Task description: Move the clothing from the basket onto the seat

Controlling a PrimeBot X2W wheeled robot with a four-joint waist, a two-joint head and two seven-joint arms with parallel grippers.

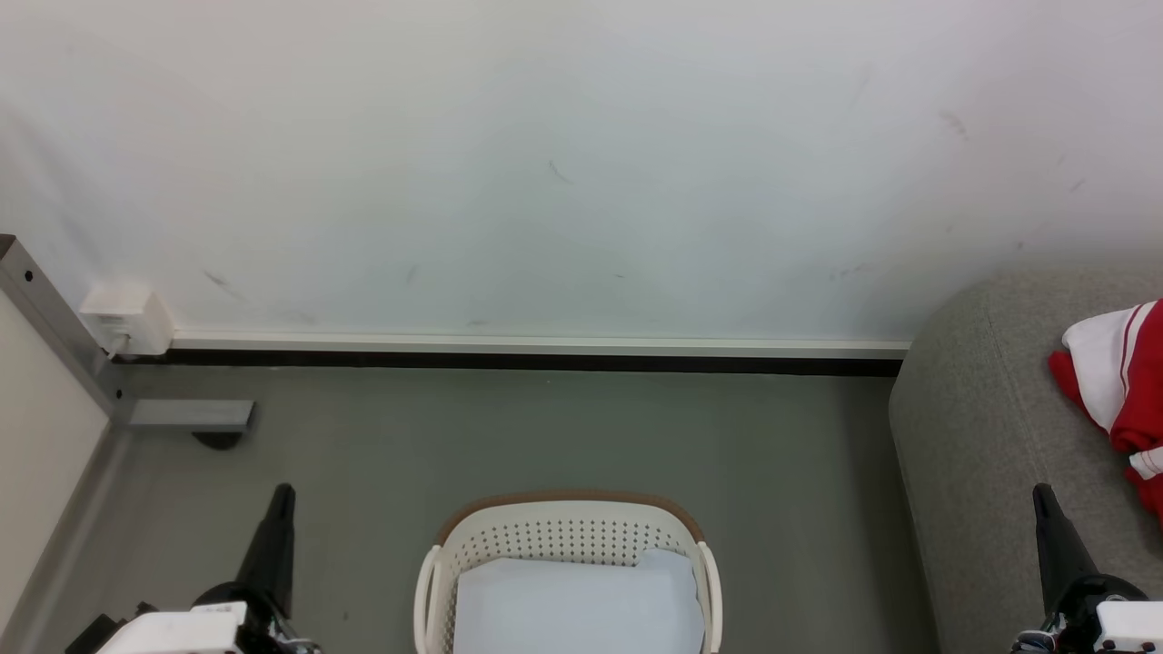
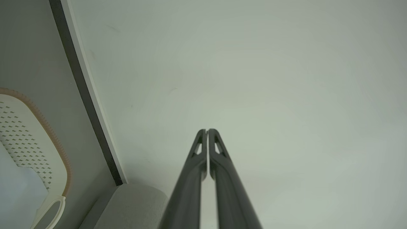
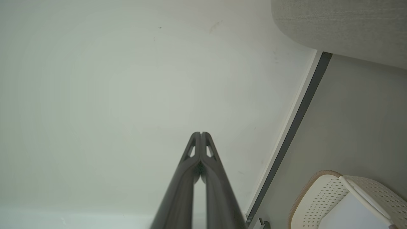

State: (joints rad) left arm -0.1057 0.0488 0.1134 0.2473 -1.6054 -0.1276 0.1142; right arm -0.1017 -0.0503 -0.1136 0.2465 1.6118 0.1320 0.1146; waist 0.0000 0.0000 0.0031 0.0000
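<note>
The clothing (image 1: 1123,392), bright red with white panels and stripe trim, lies crumpled on the seat (image 1: 977,436), just right of the right gripper (image 1: 1042,493). It and the left gripper (image 1: 283,492) (flanking the basket (image 1: 571,543)) point forward, fingers pressed together, holding nothing.

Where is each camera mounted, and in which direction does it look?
Head view: from the head, forward and down onto the basket, the seat bearing the clothing; left gripper and right gripper show at the bottom.
Left wrist view: along the shut left gripper toward the wall.
Right wrist view: along the shut right gripper toward the wall.
Shared: both wrist views catch the basket and seat at their edges.
</note>
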